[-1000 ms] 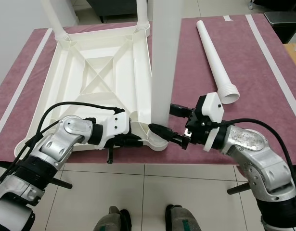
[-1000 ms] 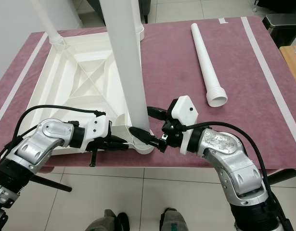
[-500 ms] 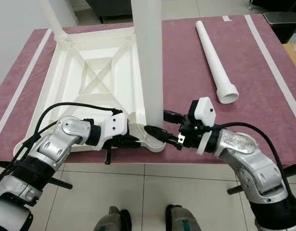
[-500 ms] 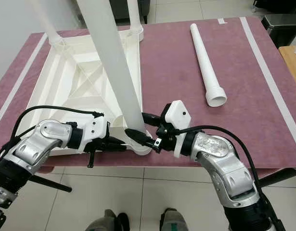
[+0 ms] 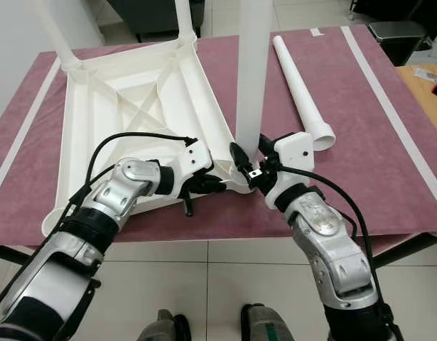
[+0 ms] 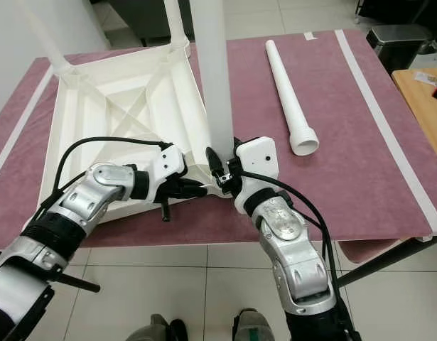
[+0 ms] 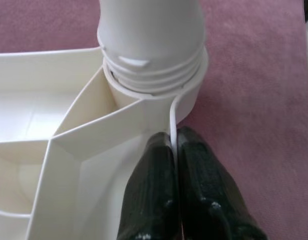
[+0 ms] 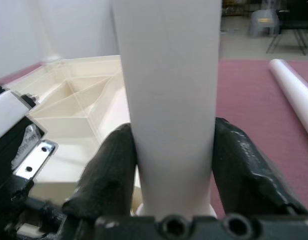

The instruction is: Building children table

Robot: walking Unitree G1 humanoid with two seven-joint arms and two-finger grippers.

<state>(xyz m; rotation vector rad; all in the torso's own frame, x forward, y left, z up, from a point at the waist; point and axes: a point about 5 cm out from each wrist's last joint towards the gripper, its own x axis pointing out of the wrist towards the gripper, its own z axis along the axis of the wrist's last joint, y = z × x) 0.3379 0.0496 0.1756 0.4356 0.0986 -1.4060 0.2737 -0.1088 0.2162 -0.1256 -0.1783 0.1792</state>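
right gripper [image 8: 171, 165] clamping upright leg [image 8: 169, 90], left gripper [image 7: 174, 150] pinching tabletop rim [image 7: 172, 107]

I see a worktop [image 5: 389, 177] with a maroon cover; on it lie the upturned white tabletop [image 5: 133, 106] and one loose white leg [image 5: 298, 87].

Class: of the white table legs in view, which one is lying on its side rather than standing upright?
The loose leg on the maroon cloth, right of the tabletop. The others stand upright in corner sockets.
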